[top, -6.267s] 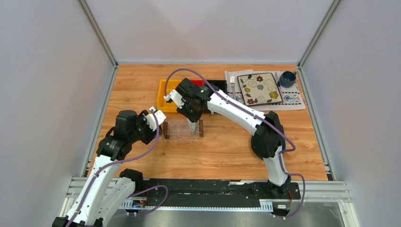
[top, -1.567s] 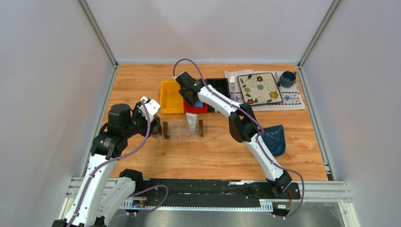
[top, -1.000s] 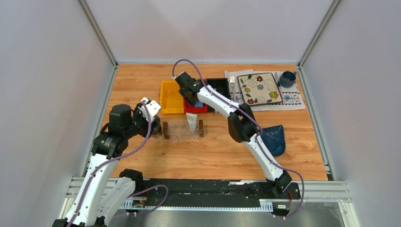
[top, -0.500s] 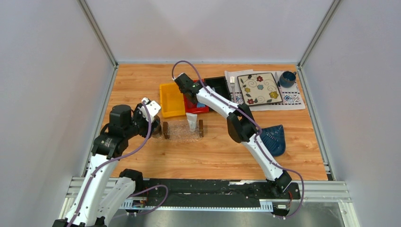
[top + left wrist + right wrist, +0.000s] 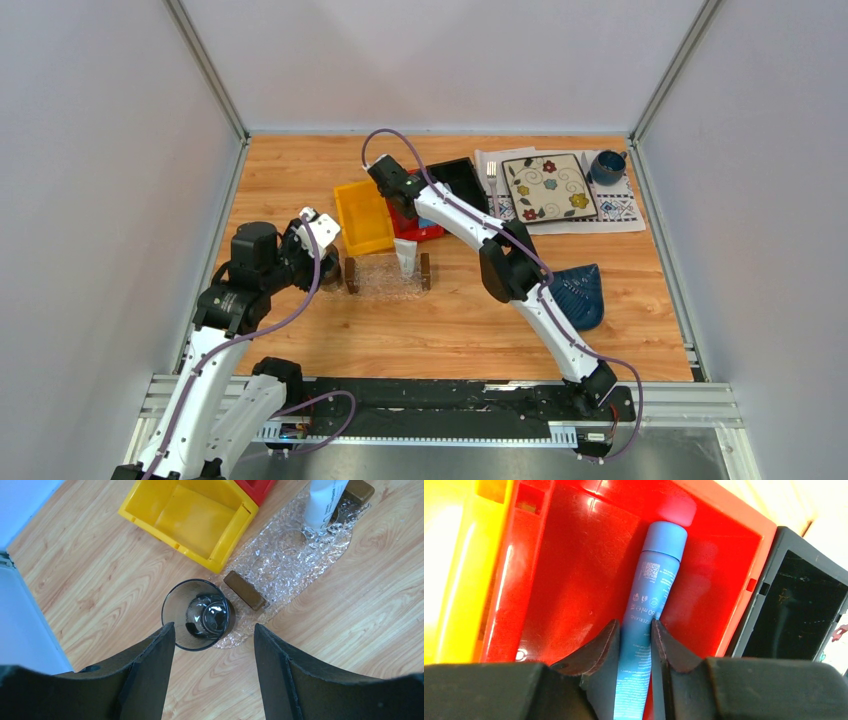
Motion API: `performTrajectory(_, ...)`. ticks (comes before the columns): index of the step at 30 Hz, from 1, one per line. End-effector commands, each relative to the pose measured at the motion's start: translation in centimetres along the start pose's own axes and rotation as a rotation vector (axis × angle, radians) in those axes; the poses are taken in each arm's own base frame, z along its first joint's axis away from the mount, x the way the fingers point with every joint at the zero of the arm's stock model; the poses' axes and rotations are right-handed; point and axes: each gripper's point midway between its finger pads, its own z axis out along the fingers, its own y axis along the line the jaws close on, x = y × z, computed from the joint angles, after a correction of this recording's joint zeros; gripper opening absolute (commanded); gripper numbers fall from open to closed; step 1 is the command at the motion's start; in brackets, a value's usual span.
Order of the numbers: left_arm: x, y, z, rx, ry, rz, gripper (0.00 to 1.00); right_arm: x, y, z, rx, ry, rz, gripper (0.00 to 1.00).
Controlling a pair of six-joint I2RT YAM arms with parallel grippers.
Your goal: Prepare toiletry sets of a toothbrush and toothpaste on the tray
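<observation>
The right gripper [image 5: 634,632] reaches down into the shiny red plastic bin [image 5: 564,580]. Its two jaws are close together. They press on both sides of the bright blue toothpaste tube [image 5: 659,575] and pinch it near its flat end. The tube lies on the floor of the red bin, with its round cap pointing at the far wall. A yellow plastic bin [image 5: 192,517] sits on one side of the red bin and a black bin [image 5: 794,605] on the other.

The left gripper [image 5: 214,627] has its jaws wide apart and holds nothing. It hangs over a dark see-through glass cup [image 5: 197,614]. The cup stands just beside the clear bumpy tray [image 5: 285,565], by the near brown block [image 5: 245,590]. The white-grey toothpaste tube [image 5: 322,500] rests on the tray's other end.
</observation>
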Motion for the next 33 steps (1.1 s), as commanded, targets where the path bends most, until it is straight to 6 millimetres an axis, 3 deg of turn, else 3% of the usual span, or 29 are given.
performTrajectory(1, -0.5, 0.2, -0.1, -0.005, -0.026, 0.018, 0.67, -2.9, -1.8, -2.0, 0.042, -0.084, 0.021, 0.16)
performTrajectory(18, -0.3, 0.2, 0.0, -0.004, -0.020, 0.019, 0.67, -4.1, -3.7, -1.4, 0.073, -0.128, 0.106, 0.08)
performTrajectory(33, -0.2, 0.2, 0.1, -0.001, -0.018, 0.023, 0.67, -6.0, -5.0, -3.1, 0.088, -0.190, 0.165, 0.04)
